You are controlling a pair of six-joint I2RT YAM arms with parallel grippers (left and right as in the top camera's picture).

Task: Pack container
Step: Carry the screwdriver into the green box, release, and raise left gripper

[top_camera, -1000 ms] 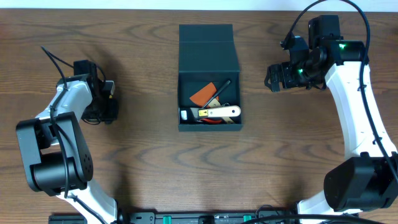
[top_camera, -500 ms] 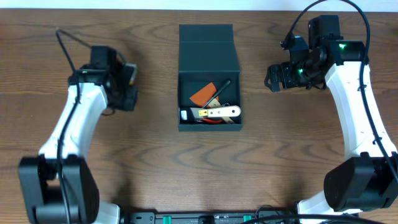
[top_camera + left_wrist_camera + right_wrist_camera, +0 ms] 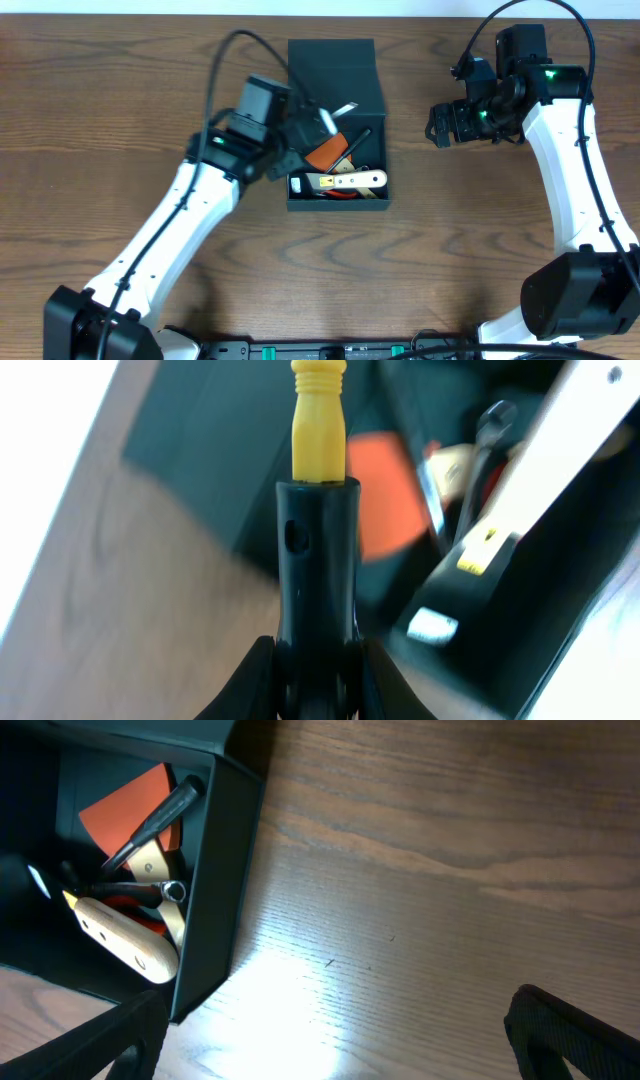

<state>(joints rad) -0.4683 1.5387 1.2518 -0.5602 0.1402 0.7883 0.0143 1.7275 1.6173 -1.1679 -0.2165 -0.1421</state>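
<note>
The table (image 3: 450,250) is dark wood (visibly grained).

The dark square container (image 3: 337,204) sits open, its lid (image 3: 335,78) folded back.

Smeared in the overhead view: left hand (image 3: 315,125), covering the far-left inner corner of the container (image 3: 337,203). Gripped black-and-yellow tool (image 3: 318,510) cut off at the left wrist view's bottom edge. Behind it, blurred pale bar (image 3: 570,450), perhaps a handle. Only finger stubs of the right hand (image 3: 335,1020) in frame.
</note>
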